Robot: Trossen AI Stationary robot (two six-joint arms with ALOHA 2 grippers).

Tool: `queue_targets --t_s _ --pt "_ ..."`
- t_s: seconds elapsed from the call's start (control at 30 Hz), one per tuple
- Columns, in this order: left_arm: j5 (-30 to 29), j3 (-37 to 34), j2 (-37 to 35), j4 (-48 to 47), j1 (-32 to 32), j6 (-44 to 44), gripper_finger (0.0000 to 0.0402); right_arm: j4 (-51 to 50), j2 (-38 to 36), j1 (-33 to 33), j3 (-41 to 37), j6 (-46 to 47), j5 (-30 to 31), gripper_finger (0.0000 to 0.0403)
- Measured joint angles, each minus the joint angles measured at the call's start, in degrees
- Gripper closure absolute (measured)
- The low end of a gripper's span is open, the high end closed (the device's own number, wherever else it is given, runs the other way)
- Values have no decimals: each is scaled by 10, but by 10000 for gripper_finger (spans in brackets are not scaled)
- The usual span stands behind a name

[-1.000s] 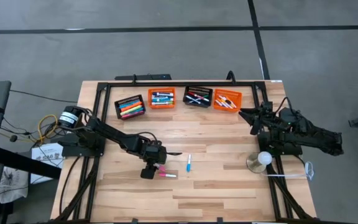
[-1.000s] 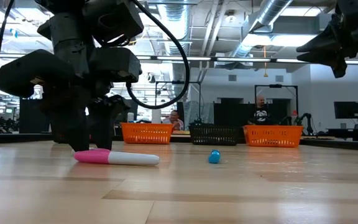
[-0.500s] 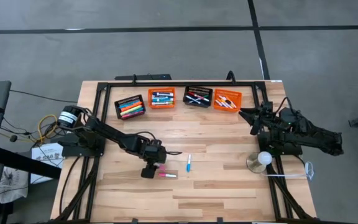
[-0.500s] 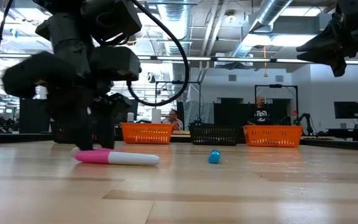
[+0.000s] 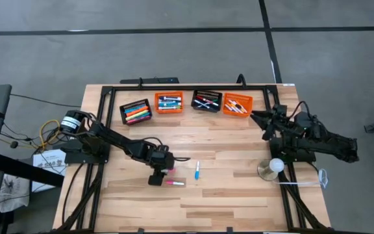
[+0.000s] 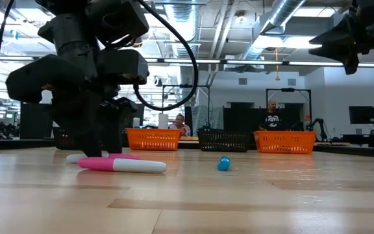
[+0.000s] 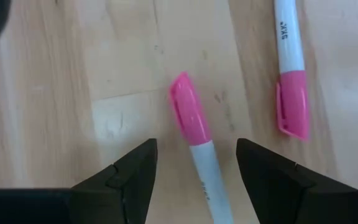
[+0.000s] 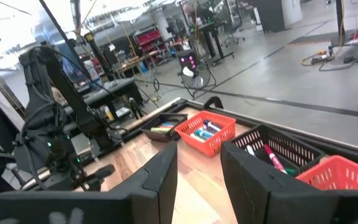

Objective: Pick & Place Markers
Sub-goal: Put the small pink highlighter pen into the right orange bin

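Note:
Two pink-capped white markers lie on the wooden table at mid-left. One marker point(image 7: 191, 127) rests flat between the fingers of my left gripper point(image 7: 194, 168), which points steeply down at it, open, its fingers on either side without touching. The other pink marker point(image 7: 289, 81) lies flat beside it, nearer the front edge point(image 5: 174, 183). A blue-capped marker point(image 5: 197, 170) lies to their right. My right gripper point(image 5: 260, 120) hangs in the air at the far right, open and holding nothing.
Four slatted baskets stand in a row at the far edge, each with markers inside: black point(image 5: 136, 112), orange point(image 5: 169, 103), black point(image 5: 207, 101), orange point(image 5: 237, 104). A white ball on a round base point(image 5: 273, 168) sits by the right arm. People show in the room behind.

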Motion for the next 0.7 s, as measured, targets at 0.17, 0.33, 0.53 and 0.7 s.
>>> queue_targets --t_s 0.17,0.33,0.53,0.7 --pt "-1 0 -1 0 1 0 185 14 0 0 0 2 -1 290" --pt "-4 3 11 3 0 -7 202 17 0 0 0 7 -1 290" --pt "-9 4 28 6 1 -21 223 45 0 2 0 -26 -19 290" --pt "-8 4 27 6 10 -22 233 73 0 2 0 -41 -100 290"
